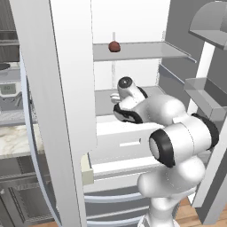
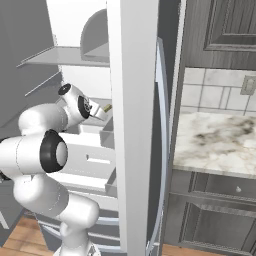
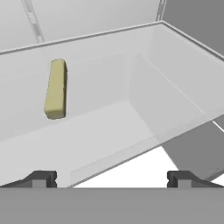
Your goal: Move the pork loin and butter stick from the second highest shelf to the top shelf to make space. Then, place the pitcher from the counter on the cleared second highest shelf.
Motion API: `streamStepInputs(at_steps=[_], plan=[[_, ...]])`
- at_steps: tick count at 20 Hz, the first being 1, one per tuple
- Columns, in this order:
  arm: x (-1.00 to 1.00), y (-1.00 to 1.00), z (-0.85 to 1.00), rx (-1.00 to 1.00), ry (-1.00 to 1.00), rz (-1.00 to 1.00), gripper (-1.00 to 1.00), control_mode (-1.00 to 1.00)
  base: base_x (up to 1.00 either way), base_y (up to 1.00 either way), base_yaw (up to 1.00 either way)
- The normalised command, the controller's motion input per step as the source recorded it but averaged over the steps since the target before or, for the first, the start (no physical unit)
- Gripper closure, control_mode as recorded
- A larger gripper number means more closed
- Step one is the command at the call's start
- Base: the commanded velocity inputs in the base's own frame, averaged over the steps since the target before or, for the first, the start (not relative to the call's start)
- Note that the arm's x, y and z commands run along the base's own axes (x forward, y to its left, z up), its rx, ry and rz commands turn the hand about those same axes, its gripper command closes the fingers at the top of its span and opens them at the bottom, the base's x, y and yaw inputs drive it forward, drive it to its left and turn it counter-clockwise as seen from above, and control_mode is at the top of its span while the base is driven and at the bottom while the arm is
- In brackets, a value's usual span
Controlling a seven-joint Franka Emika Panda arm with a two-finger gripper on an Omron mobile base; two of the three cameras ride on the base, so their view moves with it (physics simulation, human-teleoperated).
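Two dark fingertips are showing wide apart at the bottom of the hand view, so your gripper [image 3: 111,179] is spread and carrying nothing. It is pointing down at the second highest shelf [image 3: 100,127], where the butter stick [image 3: 56,89] is lying on its long side, off to the left of the gripper's line and well ahead of the tips.

You are looking at a grasp that is not yet lined up. If you are closing in straight from here, the fingers are likely missing the stick or clipping one end and spinning it. It is lying close to the back wall, so a push could wedge it there. The clear front lip of the shelf is sitting between the tips and the stick; coming in too low risks striking it.

From the left base view you are seeing the pork loin [image 1: 114,46] already sitting on the top shelf [image 1: 142,50], which the hand view is not giving you. The right base view is showing the counter [image 2: 215,140] beyond the fridge door [image 2: 132,125].
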Motion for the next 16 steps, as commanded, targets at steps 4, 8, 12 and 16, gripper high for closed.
streamStepInputs(at_steps=[4, 8, 12, 16], plan=[[0.52, 0.2, 0.0, 0.0, 0.0, 0.0, -1.0, -1.0, 0.0, 0.0, 0.0], [0.52, 0.06, -0.13, 0.0, 0.0, 0.0, -1.0, -1.0, 0.0, 0.0, 0.0], [0.43, 0.0, -0.32, 0.0, 0.0, 0.0, -1.0, -1.0, 0.0, 0.0, 0.0], [0.33, 0.0, -0.45, 0.0, 0.0, 0.0, -1.0, -1.0, 0.0, 0.0, 0.0]])
